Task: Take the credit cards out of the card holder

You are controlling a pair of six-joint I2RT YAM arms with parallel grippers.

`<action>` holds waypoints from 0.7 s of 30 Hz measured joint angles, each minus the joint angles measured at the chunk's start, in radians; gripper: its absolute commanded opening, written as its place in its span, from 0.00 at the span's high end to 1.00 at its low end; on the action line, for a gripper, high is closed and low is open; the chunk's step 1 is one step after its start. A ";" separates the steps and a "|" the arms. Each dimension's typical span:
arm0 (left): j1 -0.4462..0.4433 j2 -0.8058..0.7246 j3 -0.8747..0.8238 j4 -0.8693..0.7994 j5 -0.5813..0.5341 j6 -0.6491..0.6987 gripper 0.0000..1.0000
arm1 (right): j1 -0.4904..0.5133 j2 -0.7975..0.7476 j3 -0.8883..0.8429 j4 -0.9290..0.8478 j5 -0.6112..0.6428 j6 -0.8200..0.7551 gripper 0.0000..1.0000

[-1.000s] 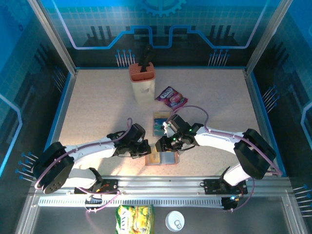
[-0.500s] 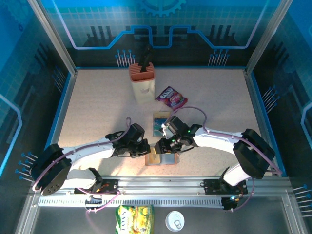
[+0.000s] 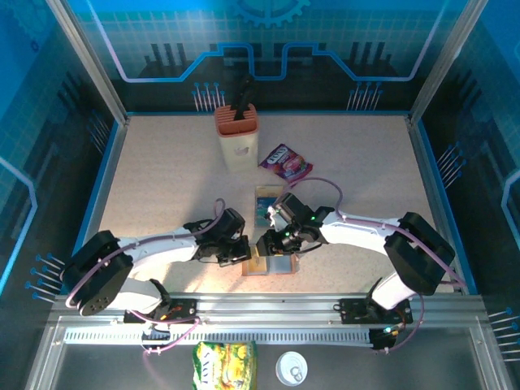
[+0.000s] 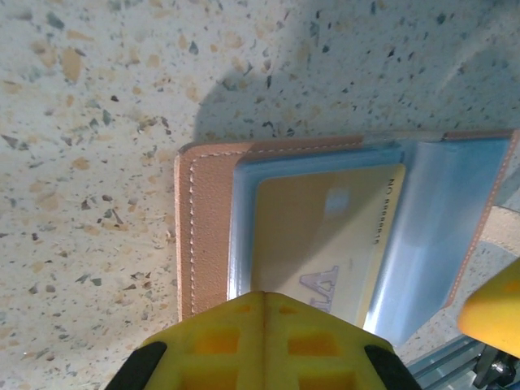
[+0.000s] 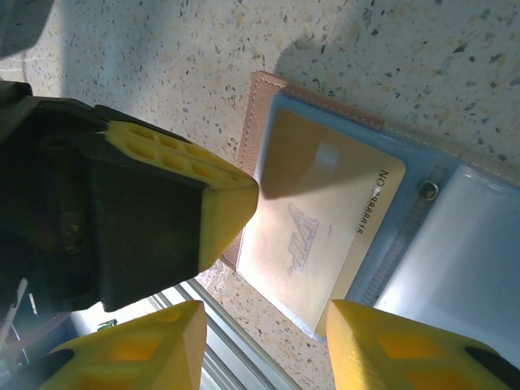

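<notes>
On the speckled table (image 3: 162, 179), at 6 o'clock, the card holder (image 3: 268, 265) lies open with a yellow card (image 4: 325, 236) inside. The left gripper (image 4: 264, 313), fingers together, is at its 9 o'clock edge. The right gripper (image 5: 266, 321) hovers above, jaws apart.

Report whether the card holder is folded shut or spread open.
Spread open: the card holder lies flat on the table, its clear sleeves facing up, with a yellow card showing inside one.
</notes>
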State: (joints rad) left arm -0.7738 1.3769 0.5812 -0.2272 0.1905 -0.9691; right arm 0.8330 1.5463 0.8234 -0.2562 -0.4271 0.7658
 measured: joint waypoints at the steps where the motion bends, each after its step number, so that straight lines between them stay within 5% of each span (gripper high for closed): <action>1: -0.001 0.003 0.000 0.000 0.000 0.000 1.00 | 0.000 0.000 0.000 0.002 0.000 0.000 0.56; 21: -0.002 0.018 0.003 0.000 0.001 0.000 1.00 | -0.001 0.068 -0.040 0.102 -0.064 0.020 0.58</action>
State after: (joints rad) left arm -0.7753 1.3945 0.5838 -0.2272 0.1913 -0.9691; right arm 0.8318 1.6138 0.7830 -0.1543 -0.4911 0.7856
